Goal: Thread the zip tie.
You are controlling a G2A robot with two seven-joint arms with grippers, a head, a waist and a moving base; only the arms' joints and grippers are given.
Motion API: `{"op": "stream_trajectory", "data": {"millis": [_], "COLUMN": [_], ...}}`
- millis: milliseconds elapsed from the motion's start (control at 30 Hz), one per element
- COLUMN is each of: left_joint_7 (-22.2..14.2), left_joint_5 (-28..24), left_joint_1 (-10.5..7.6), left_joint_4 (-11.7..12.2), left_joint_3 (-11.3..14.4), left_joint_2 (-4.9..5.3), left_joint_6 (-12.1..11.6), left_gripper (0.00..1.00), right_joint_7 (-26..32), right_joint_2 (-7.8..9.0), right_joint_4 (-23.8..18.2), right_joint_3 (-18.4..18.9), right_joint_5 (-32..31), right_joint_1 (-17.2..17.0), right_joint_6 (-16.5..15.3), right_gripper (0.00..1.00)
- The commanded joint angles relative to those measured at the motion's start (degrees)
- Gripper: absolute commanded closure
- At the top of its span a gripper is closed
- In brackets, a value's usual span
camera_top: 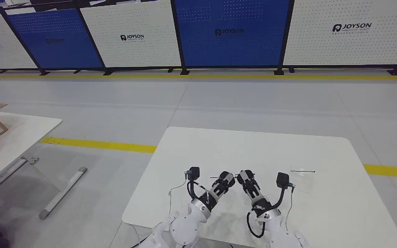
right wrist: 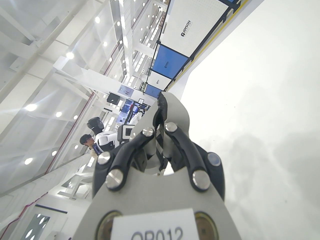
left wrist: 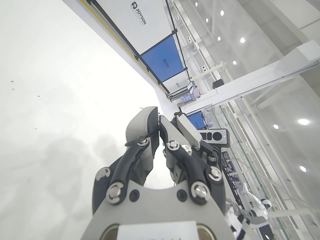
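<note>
My two grippers hang side by side over the front part of the white table (camera_top: 260,149). The left gripper (left wrist: 159,123) is shut on a thin black zip tie (left wrist: 140,139), which sticks out sideways from between its pads; in the top view this gripper (camera_top: 226,180) shows a short dark line beside it. The right gripper (right wrist: 161,102) is shut, its fingertips pressed together; a dark strip runs down between its fingers and I cannot tell what it is. From above, the right gripper (camera_top: 245,179) sits close to the left one. A second thin black zip tie (camera_top: 303,171) lies flat on the table.
The table's bare surface stretches beyond and to both sides of the grippers. Another white table (camera_top: 25,133) stands off to the left. Blue and white pegboard panels (camera_top: 229,31) line the far side of the floor.
</note>
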Motion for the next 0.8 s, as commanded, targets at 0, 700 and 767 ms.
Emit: {"op": "stream_trajectory", "data": {"millis": [0,700,767], "left_joint_7": [0.1,1.4,1.3], "left_joint_5": [-0.2,-1.4,-1.4], "left_joint_1": [-0.25,-0.72,-0.58], "left_joint_4": [0.3,0.3,0.3], "left_joint_3": [0.1,0.6,0.4], "left_joint_2": [-0.07,-0.57,-0.53], "left_joint_6": [0.5,2.7,2.5], "left_gripper": [1.00,1.00,1.00], "right_joint_7": [-0.1,-1.2,-1.3], "right_joint_2": [0.05,0.25,0.22], "right_joint_4": [-0.1,-1.0,-0.9], "right_joint_3": [0.3,1.5,1.5], "right_joint_5": [0.1,-1.2,-1.0], "right_joint_1": [-0.3,-1.9,-1.8], "right_joint_6": [-0.7,-2.5,-2.5], "right_gripper": [0.07,0.67,0.70]}}
